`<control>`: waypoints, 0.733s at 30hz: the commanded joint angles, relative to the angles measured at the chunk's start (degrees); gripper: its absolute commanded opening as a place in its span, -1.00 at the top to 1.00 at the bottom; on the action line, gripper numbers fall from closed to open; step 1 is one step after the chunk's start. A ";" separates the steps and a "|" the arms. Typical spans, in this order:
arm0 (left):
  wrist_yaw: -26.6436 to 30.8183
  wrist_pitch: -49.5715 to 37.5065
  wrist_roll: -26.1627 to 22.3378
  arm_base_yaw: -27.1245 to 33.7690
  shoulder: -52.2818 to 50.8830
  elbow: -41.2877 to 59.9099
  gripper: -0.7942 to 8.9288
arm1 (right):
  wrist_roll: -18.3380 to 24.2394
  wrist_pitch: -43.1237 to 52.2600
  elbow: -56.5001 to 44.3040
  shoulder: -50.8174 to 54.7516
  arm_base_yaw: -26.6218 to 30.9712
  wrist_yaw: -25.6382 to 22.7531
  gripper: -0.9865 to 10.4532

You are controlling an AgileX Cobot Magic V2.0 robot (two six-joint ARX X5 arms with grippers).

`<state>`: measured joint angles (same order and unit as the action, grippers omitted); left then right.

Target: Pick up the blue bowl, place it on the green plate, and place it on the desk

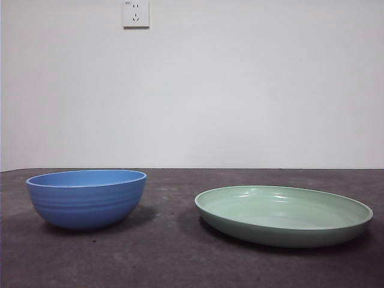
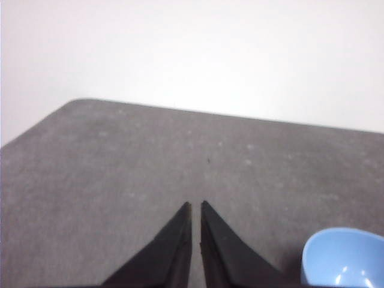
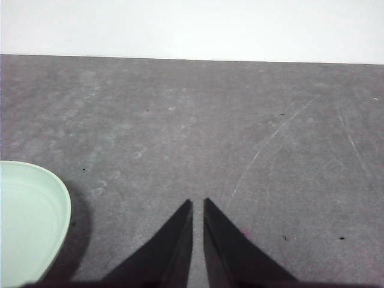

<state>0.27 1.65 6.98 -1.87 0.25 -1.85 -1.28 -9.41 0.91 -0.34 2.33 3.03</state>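
A: What forms the background and the working surface?

B: A plain white wall (image 1: 240,84) with a white socket (image 1: 136,13) high up, left of centre, stands behind a dark grey-brown, speckled desk (image 1: 174,252).

A: What stands on the desk, reading from left to right in the front view?

B: On the left, the blue bowl (image 1: 86,198), upright, with faint ribbing on its outer wall. On the right, well apart from it, the green plate (image 1: 283,215), wide and shallow with a raised rim. Both rest directly on the desk, and a strip of bare surface lies between them.

A: Where is the left gripper, and how do its jaws stand?

B: The left gripper (image 2: 195,210) hangs over bare desk with its two black jaws pressed nearly together, only a thin slit between the tips, and nothing between them. In the left wrist view part of the bowl's rim shows at a corner, beside the gripper and not touching it.

A: And the right gripper?

B: The right gripper (image 3: 198,207) likewise hangs over bare desk, jaws drawn together to a narrow slit, holding nothing. In the right wrist view the plate's edge shows at the side, clear of the jaws.

A: Does either arm appear in the front view?

B: Neither does.
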 commanded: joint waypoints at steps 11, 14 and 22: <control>0.17 0.44 3.61 -0.33 0.31 -3.43 0.80 | -6.78 4.61 1.97 -0.07 0.07 0.39 0.78; 0.17 2.75 4.39 -0.55 1.60 -7.54 0.80 | -10.34 4.59 4.74 -1.38 0.07 0.61 0.78; 0.15 6.21 7.50 -0.57 11.65 -21.70 0.80 | -15.69 3.10 16.00 -11.08 0.04 9.03 0.78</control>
<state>0.27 8.19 13.54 -2.37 11.09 -21.58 -15.18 -6.46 15.53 -10.48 2.33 11.33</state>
